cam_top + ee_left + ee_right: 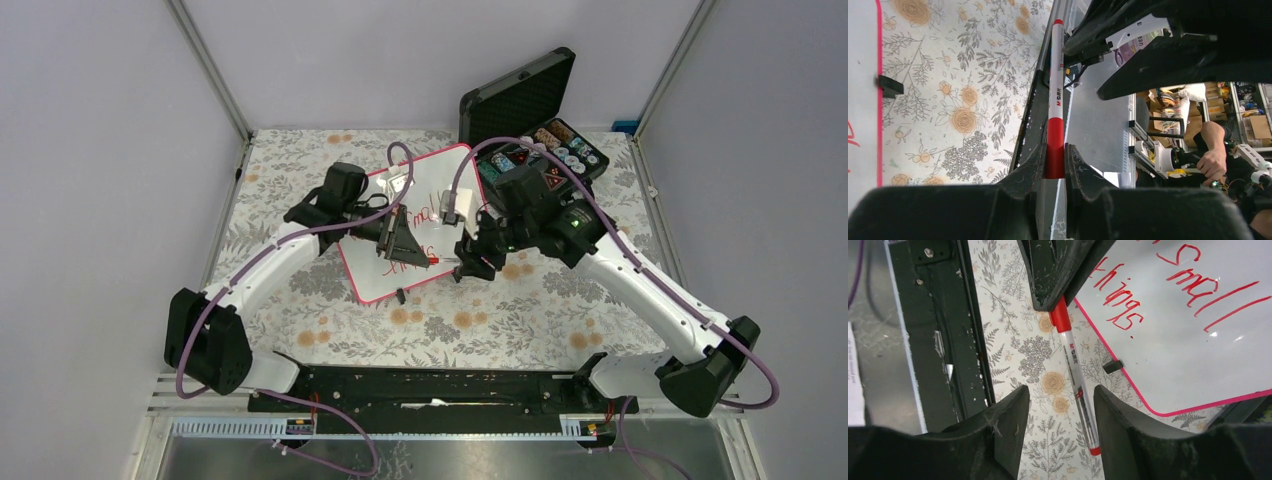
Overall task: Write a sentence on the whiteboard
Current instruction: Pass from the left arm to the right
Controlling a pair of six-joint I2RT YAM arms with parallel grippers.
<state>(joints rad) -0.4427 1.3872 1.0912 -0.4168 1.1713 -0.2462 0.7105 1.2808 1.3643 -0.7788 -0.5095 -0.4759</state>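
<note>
The glossy white rectangular whiteboard (375,272) with its thin pink-red rim lies flat on the flower-printed tablecloth (500,312) in the middle of the table. It is turned at a slant to the table's edges, with one rounded corner reaching toward the far right. The arms cover much of it, so I cannot tell which way its long axis runs. A small black clip foot (400,296) sits on its near edge. The sentence (1122,315), in thin red handwriting, runs in lines roughly across the board. The words "Small" and "things." can be read from the right wrist view (upside down there, since that camera looks from the other side).

The left gripper (418,258) hangs over the board's near part, its jaws clamped narrow on the red section of a red-and-white marker (1075,375). The marker's long axis runs out sideways past the board's near edge, and its small red free end points toward the right gripper (1060,392). That gripper's jaws stand apart with the marker's barrel in the gap between them, closer to one finger; I cannot tell whether it touches.

At the far right corner stands an open black hard case (520,95), its lid upright. The base holds rows of small round pieces in brown, white and blue-green, too small to identify.
</note>
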